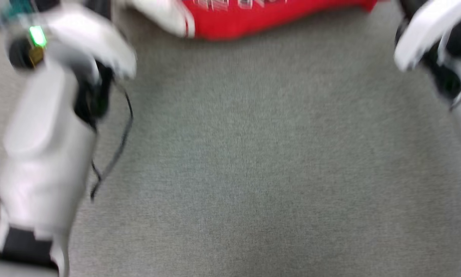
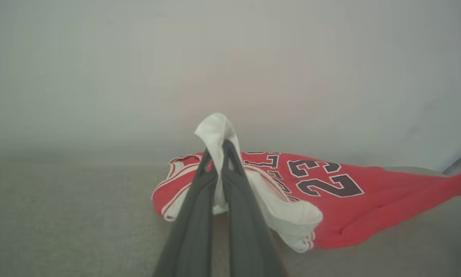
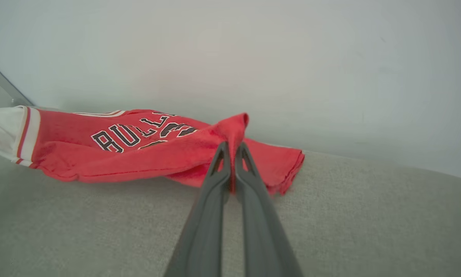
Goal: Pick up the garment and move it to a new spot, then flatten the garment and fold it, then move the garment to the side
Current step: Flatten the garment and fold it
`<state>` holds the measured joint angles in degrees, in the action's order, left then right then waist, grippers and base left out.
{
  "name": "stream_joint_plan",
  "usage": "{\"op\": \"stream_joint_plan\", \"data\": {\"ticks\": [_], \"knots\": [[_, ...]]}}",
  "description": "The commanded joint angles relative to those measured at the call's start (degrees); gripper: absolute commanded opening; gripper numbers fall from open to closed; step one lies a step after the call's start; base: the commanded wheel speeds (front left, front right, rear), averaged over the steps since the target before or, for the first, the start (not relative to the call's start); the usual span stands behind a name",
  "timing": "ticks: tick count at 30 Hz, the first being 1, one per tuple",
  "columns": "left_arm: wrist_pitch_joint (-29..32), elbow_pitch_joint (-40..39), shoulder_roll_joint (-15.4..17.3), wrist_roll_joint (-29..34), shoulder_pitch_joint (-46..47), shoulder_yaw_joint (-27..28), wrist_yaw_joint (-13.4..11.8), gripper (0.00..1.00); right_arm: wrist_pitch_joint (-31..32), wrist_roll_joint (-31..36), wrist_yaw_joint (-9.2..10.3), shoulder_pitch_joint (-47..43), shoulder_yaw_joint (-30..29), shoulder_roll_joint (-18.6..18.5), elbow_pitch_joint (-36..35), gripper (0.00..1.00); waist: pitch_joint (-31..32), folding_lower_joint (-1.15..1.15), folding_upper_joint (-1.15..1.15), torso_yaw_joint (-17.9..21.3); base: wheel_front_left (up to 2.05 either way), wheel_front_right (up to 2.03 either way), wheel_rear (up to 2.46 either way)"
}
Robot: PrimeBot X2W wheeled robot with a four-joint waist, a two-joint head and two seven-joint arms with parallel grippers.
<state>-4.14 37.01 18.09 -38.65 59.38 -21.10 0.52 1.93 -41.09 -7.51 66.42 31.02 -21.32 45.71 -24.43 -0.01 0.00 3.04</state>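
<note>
Head view is pretty blurry. The garment point(image 1: 253, 19) sits right at the top edge, red with a white sleeve poking out on its left end, held up over a gray fabric surface point(image 1: 253, 173). The pale left arm point(image 1: 45, 146) fills the left side with a green light near its top, and the right arm point(image 1: 426, 34) cuts into the upper right corner.

In the left wrist view, the left fingers point(image 2: 192, 231) are pinched closed on a bit of white sleeve fabric, which sticks up in a little peak above the tips. The rest of the shirt trails off to the right above the surface, with the black "23" and striped trim showing.

In the right wrist view, the right fingers point(image 3: 211, 215) are clamped closed on a red edge of the shirt, lifted well off the surface. The shirt stretches away to the left, "BULLS" lettering readable, white sleeve at the far left. A plain pale wall point(image 3: 253, 57) is behind it.
</note>
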Motion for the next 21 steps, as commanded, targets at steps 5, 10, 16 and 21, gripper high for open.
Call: {"op": "stream_joint_plan", "data": {"ticks": [5,10,16,21], "knots": [[-2.36,-5.99,1.2,-0.87,-14.01,-0.15,-1.57,0.0,-2.94,-1.53,0.04,-11.6,0.89,-1.52,-3.79,0.0,7.9,0.01,0.0,0.31,0.0,0.0,0.0],[-2.66,-14.53,3.19,-1.69,-27.47,0.09,-4.81,0.0,-5.07,-2.06,0.04,-22.02,0.26,-2.89,-8.72,0.0,10.88,0.01,0.0,0.62,0.0,0.0,0.0],[-0.72,-26.81,5.96,-3.31,-43.29,1.23,-10.43,0.0,-5.82,-1.29,0.04,-34.5,-2.92,-4.21,-15.31,0.0,13.49,0.01,0.0,1.0,0.0,0.0,0.0],[1.66,-37.22,8.66,-3.78,-54.26,2.55,-15.97,0.0,-4.2,1.15,0.04,-44.48,-6.61,-4.29,-22.05,0.0,14.61,0.01,0.0,1.2,0.0,0.0,0.0]]}}
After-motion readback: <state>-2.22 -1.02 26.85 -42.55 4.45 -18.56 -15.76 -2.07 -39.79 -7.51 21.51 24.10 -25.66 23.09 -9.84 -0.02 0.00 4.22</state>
